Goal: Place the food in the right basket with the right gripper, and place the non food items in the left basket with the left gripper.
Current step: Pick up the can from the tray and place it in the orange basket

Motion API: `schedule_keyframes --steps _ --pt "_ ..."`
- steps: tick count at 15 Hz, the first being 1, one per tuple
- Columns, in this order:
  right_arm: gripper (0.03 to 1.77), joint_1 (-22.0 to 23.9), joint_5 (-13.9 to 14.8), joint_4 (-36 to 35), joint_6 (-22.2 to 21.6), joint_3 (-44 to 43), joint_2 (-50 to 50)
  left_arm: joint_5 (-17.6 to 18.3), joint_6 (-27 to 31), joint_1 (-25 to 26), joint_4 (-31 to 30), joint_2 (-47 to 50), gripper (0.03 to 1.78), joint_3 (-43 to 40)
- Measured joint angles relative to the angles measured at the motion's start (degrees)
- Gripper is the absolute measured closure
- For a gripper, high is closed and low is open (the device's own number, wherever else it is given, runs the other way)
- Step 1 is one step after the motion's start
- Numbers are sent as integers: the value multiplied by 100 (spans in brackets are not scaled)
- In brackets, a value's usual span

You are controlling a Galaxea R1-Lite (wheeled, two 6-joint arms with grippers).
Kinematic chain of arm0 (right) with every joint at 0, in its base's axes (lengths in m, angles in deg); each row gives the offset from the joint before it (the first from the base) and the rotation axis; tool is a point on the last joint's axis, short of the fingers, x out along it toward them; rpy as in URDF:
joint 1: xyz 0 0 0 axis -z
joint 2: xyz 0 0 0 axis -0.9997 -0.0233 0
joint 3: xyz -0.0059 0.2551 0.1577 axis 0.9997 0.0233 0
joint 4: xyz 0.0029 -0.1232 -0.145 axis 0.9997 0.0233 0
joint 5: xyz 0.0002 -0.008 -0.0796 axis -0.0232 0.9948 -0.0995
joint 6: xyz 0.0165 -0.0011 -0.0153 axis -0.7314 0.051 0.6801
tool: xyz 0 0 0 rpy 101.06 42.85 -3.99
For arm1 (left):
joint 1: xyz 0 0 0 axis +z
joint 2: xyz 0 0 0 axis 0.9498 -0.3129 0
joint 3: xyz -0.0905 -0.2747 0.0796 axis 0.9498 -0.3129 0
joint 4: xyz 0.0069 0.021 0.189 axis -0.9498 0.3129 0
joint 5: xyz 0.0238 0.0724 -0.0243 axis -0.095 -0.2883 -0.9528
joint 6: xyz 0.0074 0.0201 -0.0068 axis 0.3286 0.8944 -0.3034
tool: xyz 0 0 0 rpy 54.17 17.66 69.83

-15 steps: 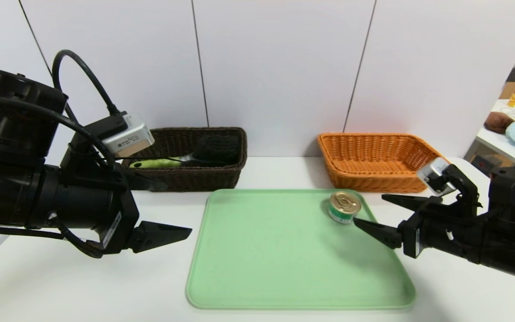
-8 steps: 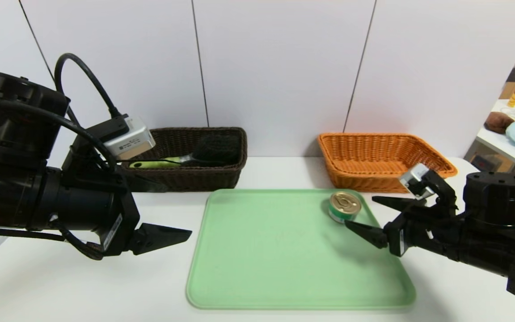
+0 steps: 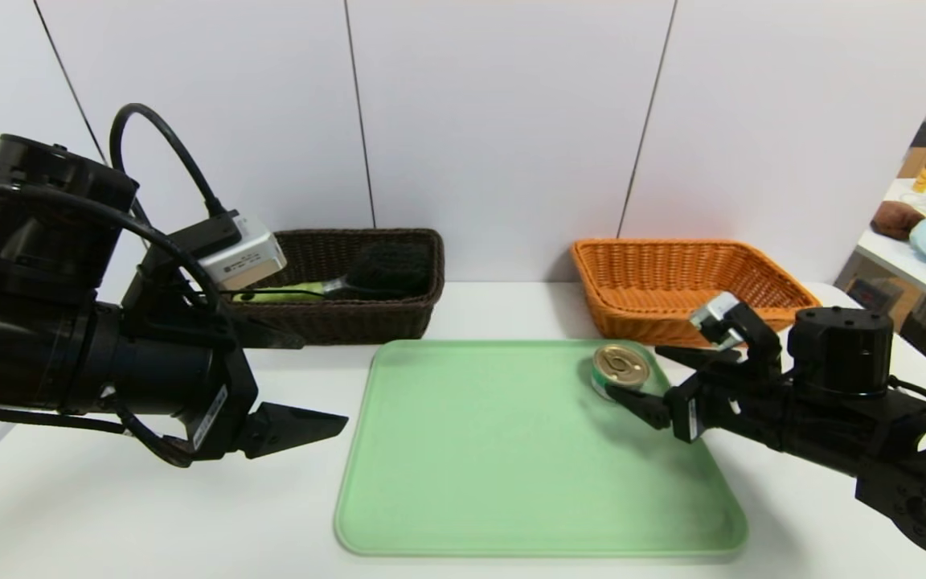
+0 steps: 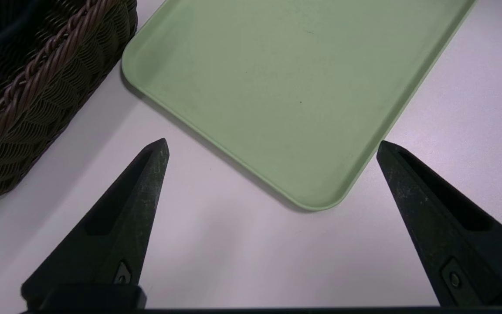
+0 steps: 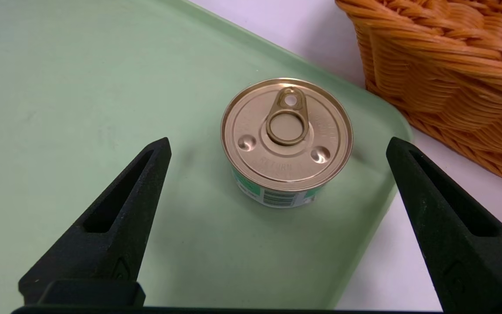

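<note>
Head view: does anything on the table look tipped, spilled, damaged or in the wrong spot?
Nothing stands out. The small gold-lidded tin can stands upright on the flat green tray, the green-handled black brush lies inside the dark brown wicker basket, and the orange wicker basket sits level.

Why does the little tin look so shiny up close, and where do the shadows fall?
Right wrist view: the tin's gold lid reflects soft overhead light, and it casts a faint shadow on the green tray. Head view: the right gripper darkens the tray beneath it. Left wrist view: even, soft shadows.
</note>
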Motion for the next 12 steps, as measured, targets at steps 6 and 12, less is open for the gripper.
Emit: schedule_keyframes --steps 6,12 --pt "9 0 2 1 6 -254 -367 1 -10 0 -100 -61 12 0" --pt "9 0 -6 4 -2 -358 -581 1 -10 7 -111 -74 12 -9"
